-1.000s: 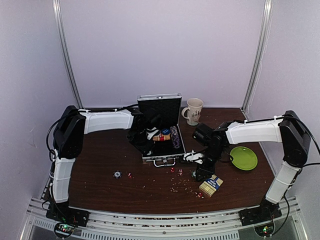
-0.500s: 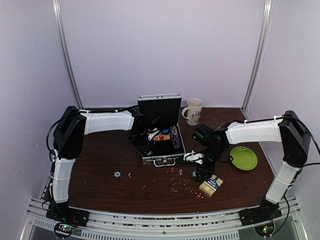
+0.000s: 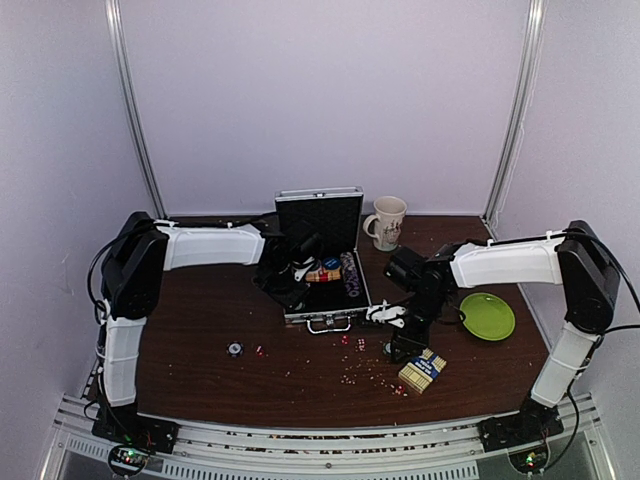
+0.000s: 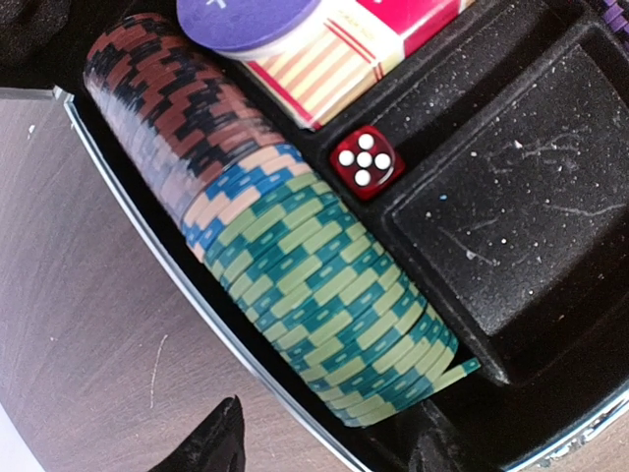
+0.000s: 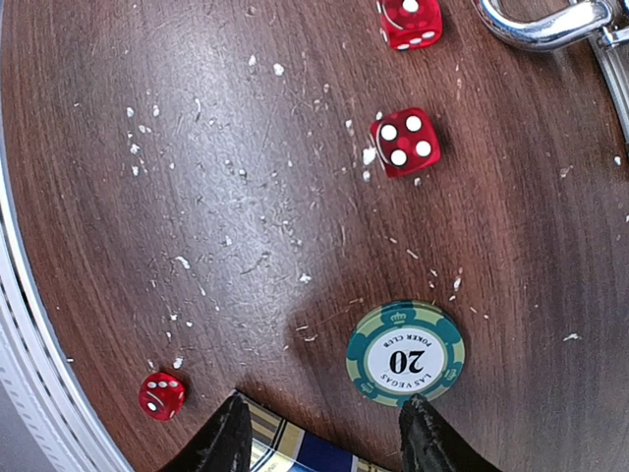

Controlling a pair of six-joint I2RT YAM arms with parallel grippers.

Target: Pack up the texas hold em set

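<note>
green chip (image 5: 405, 352), flat on table (image 5: 197, 216): rigid, likely slippery; pinch across its rim. right gripper (image 5: 324, 399) half parted, left gripper (image 4: 329, 408) spread wide, both empty.

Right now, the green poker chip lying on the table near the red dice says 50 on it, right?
Not quite. The green poker chip does lie on the table near the red dice, but the number on it is 20, not 50. The right wrist view shows it clearly.
</note>
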